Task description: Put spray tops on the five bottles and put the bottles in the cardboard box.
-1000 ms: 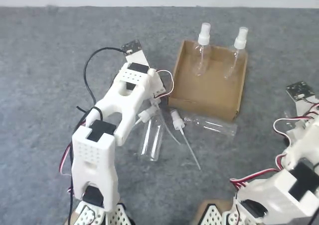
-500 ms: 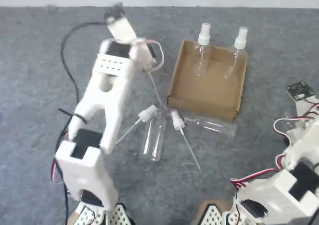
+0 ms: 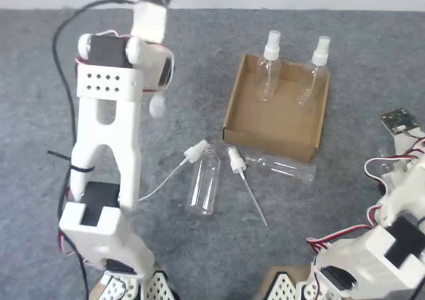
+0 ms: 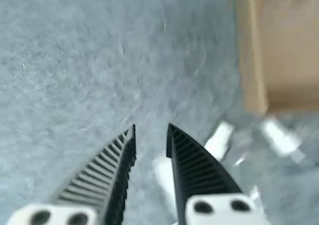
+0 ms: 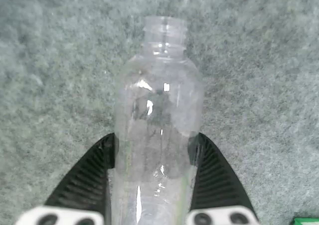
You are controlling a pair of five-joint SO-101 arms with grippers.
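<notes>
White arms (image 3: 106,147), black servos (image 3: 109,51), ridged black tool fingers (image 5: 82,182), red-white wires (image 3: 332,233)

Grey carpeted table (image 3: 358,68). Directly on it: cardboard box (image 3: 275,124), clear bottle (image 3: 204,180), second bottle (image 3: 282,168), loose spray top (image 3: 196,151), second loose spray top (image 3: 236,160).

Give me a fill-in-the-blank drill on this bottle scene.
1. The cardboard box holds ___ capped bottles.
2. The right gripper is shut on a bottle that lacks a ___.
3. In the high view, ___ bottles lie on the carpet outside the box.
Missing: two; spray top; two.
</notes>
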